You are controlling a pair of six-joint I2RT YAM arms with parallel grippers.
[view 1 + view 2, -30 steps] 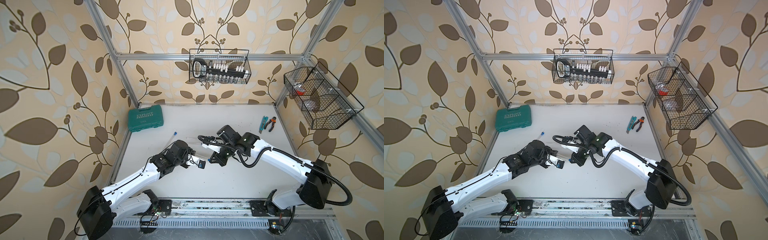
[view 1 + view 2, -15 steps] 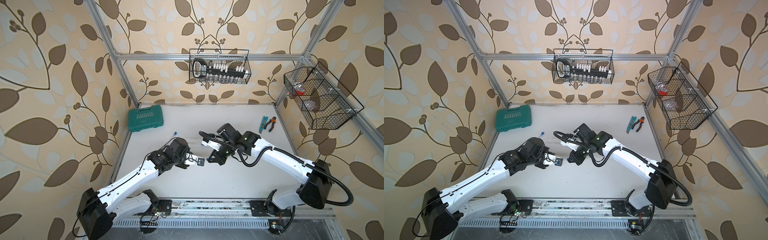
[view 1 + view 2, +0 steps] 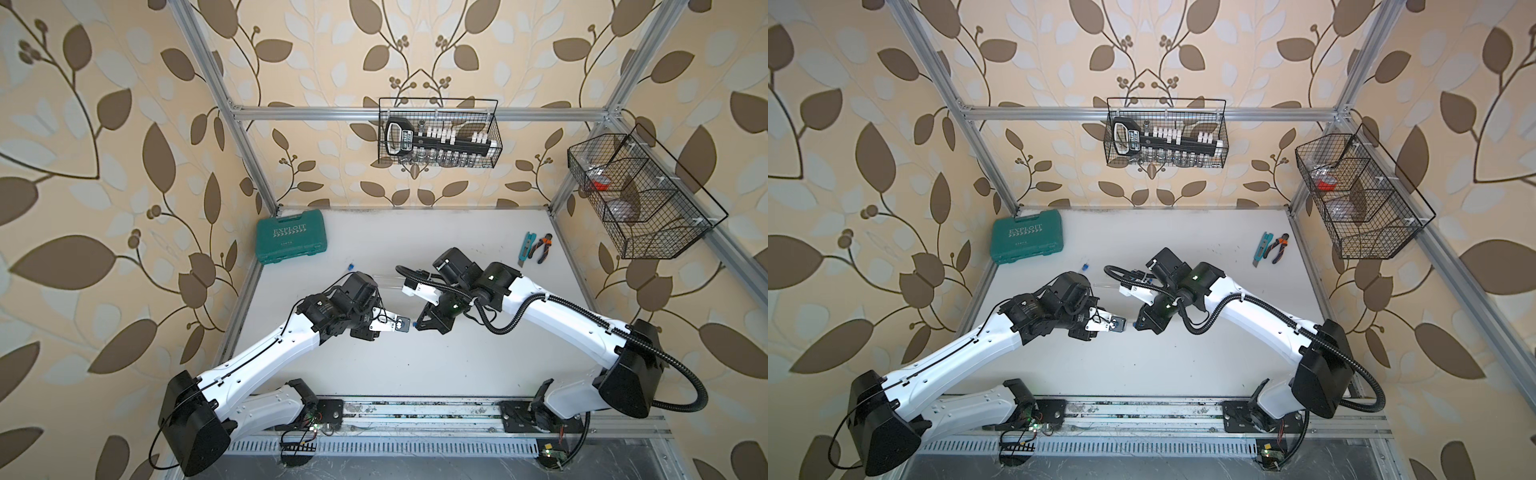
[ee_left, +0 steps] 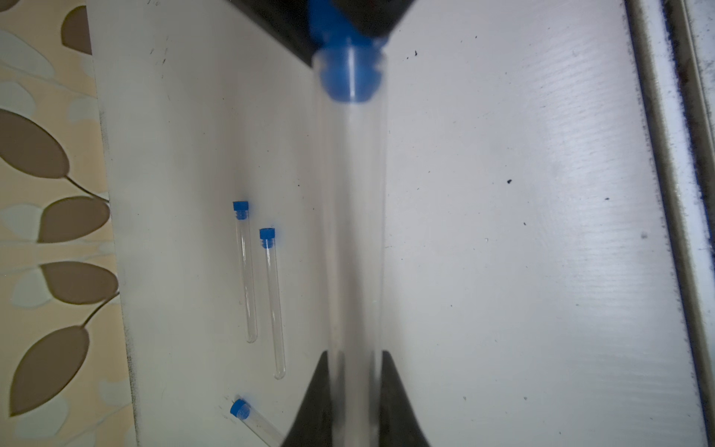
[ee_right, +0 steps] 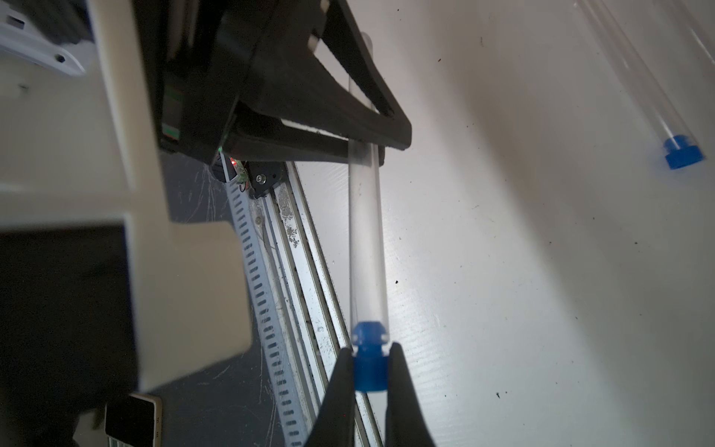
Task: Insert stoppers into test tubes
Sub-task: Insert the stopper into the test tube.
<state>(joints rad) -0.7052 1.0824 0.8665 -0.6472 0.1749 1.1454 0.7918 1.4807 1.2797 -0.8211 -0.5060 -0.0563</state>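
My left gripper (image 3: 405, 325) meets my right gripper (image 3: 417, 328) tip to tip at the centre of a top view, above the table (image 3: 436, 374). The left fingers (image 4: 317, 387) pinch a clear test tube (image 5: 365, 240) toward its closed end, bracing it. The right fingers (image 5: 340, 387) pinch a blue stopper (image 5: 369, 367). Its ribbed end sits in the tube's mouth, lined up so I can push straight in. Three stoppered tubes (image 4: 246, 271) lie aside.

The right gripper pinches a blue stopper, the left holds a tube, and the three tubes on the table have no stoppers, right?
Not quite: the left wrist view shows the three tubes on the table each plugged with a blue stopper. The right gripper does pinch the fourth stopper, and the left gripper holds the fourth tube.
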